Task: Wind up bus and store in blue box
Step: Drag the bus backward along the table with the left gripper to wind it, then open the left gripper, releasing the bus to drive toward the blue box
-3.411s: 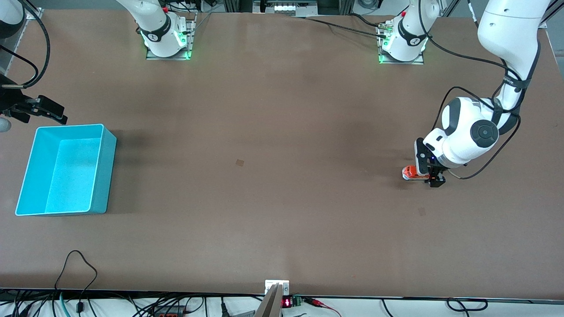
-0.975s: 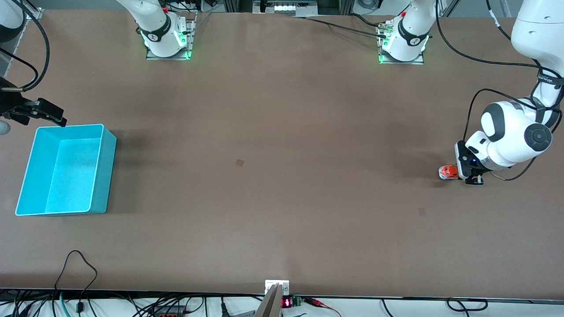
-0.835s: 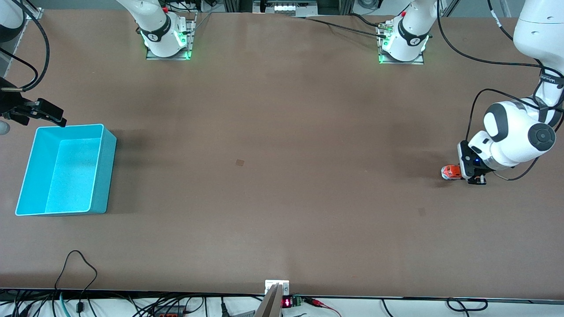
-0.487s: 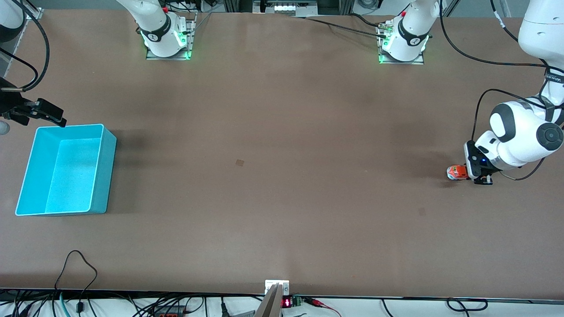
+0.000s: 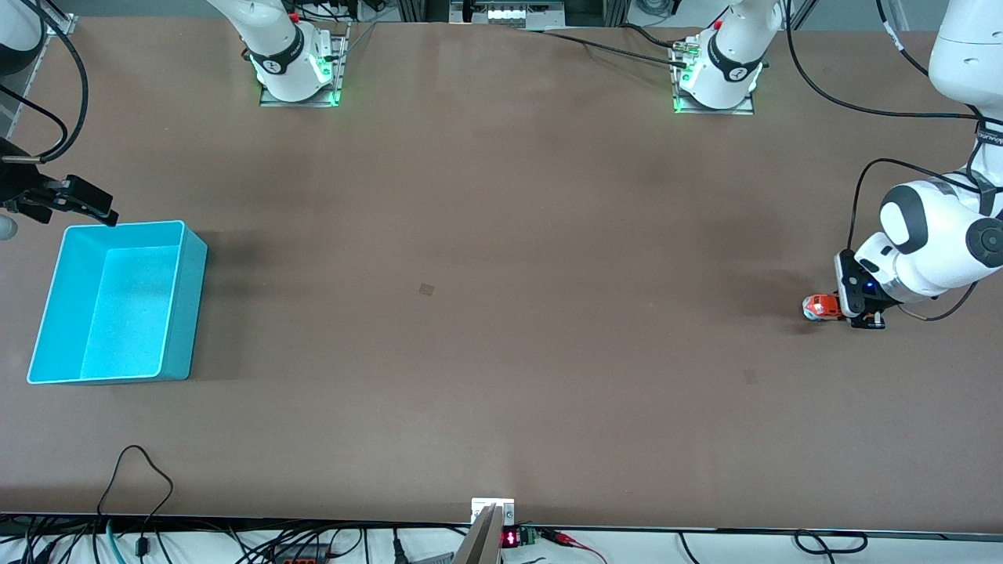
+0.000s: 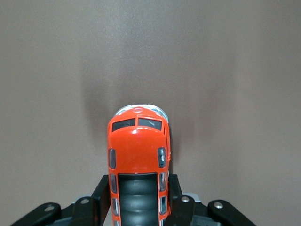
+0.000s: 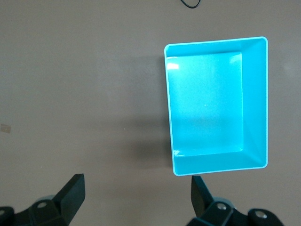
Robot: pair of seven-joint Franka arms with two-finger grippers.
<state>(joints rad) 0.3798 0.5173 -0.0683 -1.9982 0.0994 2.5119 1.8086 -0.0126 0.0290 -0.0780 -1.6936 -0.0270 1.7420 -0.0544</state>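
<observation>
left end effector opening around bus, rear half hidden; right end effector wide, empty

The bus, small and orange with dark roof windows and a pale front, sits level at the left arm's end of the bench, its rear between the opening fingers. The blue box, an open cyan bin, stands empty at the right arm's end

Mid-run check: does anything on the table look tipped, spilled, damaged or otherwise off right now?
Nothing stands out. The orange toy bus sits upright and straight in the left end effector near the left arm's end of the table. The blue box stands level and empty, with the open right end effector above the table beside it.
</observation>
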